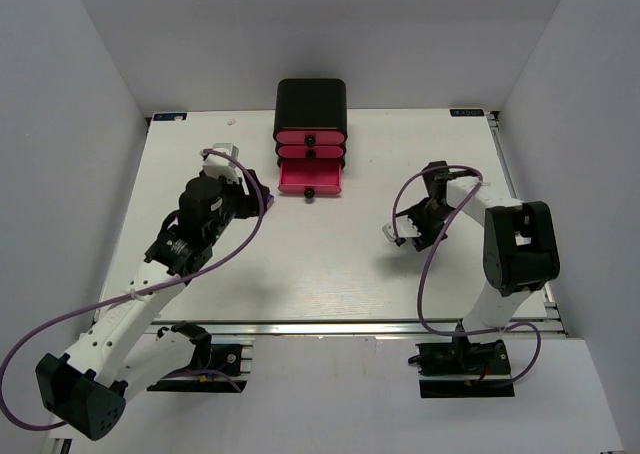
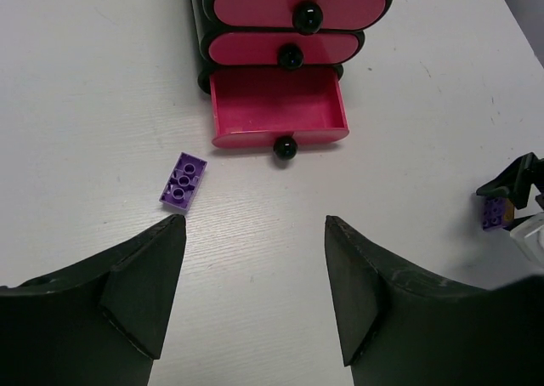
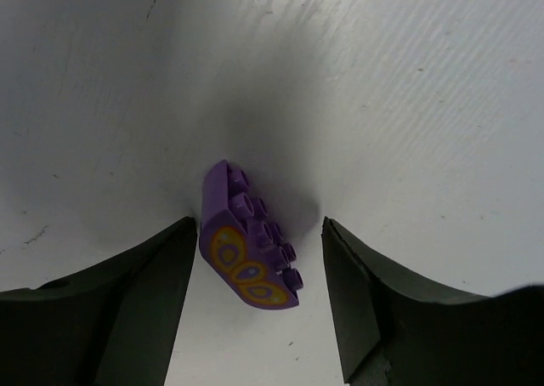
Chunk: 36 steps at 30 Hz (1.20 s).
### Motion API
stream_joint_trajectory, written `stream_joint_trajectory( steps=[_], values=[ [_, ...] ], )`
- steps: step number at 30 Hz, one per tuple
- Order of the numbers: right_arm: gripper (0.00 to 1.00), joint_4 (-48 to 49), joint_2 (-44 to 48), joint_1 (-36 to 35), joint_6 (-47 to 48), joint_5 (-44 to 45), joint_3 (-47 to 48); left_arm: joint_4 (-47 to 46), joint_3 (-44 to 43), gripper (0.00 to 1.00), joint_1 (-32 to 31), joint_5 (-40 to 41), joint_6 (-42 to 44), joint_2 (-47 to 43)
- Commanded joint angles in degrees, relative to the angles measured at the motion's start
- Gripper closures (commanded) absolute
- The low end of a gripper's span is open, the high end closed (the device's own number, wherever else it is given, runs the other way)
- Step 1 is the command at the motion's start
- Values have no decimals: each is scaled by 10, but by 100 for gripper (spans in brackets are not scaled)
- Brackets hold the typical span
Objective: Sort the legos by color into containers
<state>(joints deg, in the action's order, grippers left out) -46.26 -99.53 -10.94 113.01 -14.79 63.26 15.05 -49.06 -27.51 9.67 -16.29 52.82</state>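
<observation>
White-and-black arms (image 1: 130,314) carry looped purple cables (image 1: 424,274) and matte black fingers (image 2: 140,275).

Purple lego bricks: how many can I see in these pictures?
2. One purple brick lies flat on the table, left of the open bottom drawer. The second purple brick stands tilted inside the open right hand. Closed drawers may hide more.

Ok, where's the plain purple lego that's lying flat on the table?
In the left wrist view, the plain purple lego lies flat off the left front corner of the open bottom drawer, apart from it and just ahead of the left gripper.
</observation>
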Motion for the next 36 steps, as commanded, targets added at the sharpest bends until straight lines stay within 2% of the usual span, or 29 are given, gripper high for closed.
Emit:
stream_joint_trajectory(
  steps=[1, 5, 6, 7, 9, 10, 12, 13, 14, 15, 16, 18, 21, 25, 28, 29, 31, 36],
  values=[
    [34, 6, -15, -9, 114, 52, 12, 2, 5, 24, -2, -16, 5, -5],
    [49, 17, -16, -15, 100, 50, 8, 3, 4, 24, -2, -26, 1, -1],
    [65, 8, -15, -16, 94, 42, 12, 2, 5, 24, 4, -26, 0, 1],
    [73, 6, -12, -21, 88, 23, 16, 2, 5, 24, 4, -27, 0, 2],
    [85, 0, -2, -26, 53, -5, 32, 2, 5, 24, 4, -29, -1, 4],
    [87, 1, 4, -37, 35, -40, 39, 2, 5, 24, 4, -28, -2, 6],
    [88, 7, 18, -58, -56, -81, 63, 3, 5, 24, 4, -24, -2, 9],
    [93, 33, 21, -76, -96, -119, 71, 3, 5, 24, 4, -22, -2, 9],
    [100, 57, 32, -95, -208, -135, 77, 3, 5, 24, 4, -20, -2, 11],
    [100, 90, 36, -107, -266, -146, 83, 3, 6, 24, 4, -19, -2, 11],
    [100, 162, 40, -116, -323, -155, 91, 3, 6, 24, 4, -17, -2, 12],
    [100, 235, 44, -157, -460, -134, 97, 4, 7, 24, 4, -14, -3, 16],
    [100, 345, 28, -196, -551, -61, 118, 7, 6, 24, 4, -5, -1, 25],
    [99, 380, -33, -231, -572, 9, 199, 10, 6, 24, 4, 8, 1, 32],
    [92, 386, -86, -247, -586, 56, 247, 11, 6, 24, 4, 13, 3, 37],
    [86, 388, -110, -250, -591, 65, 271, 12, 7, 24, 4, 17, 3, 39],
    [81, 388, -131, -258, -595, 84, 296, 13, 6, 23, 4, 21, 4, 40],
    [55, 388, -180, -267, -603, 119, 339, 16, 6, 23, 4, 28, 5, 49]
  ],
)
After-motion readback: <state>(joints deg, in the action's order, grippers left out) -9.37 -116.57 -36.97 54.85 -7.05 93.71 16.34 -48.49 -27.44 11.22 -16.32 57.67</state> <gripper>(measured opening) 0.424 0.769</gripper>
